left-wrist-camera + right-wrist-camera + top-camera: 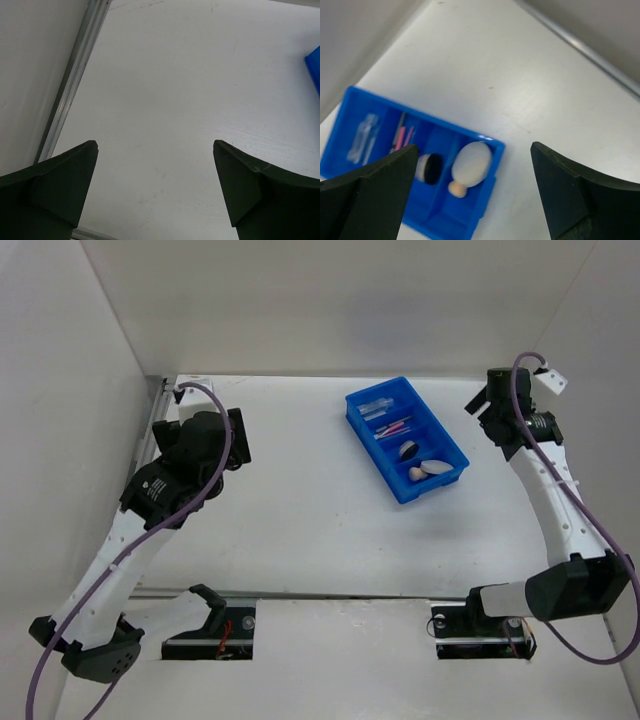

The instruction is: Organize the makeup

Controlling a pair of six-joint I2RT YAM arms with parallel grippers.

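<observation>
The makeup lies in the blue tray (455, 453) at the back right of the table. The far compartment holds a clear tube (377, 406). The middle one holds pink sticks (393, 426) and a thin dark pencil (400, 121). The near part holds a black compact (409, 450), a beige puff (436, 467) and a peach sponge (416, 474). My right gripper (482, 402) is open and empty, raised to the right of the tray. In the right wrist view (474, 148) the puff (471, 162), sponge (456, 188) and compact (432, 167) show below it. My left gripper (238, 437) is open and empty at the far left.
White walls enclose the table on the left, back and right. A metal rail (75, 75) runs along the left edge. The tray's corner (315, 65) shows at the right of the left wrist view, where the left gripper (155, 145) hangs over bare table.
</observation>
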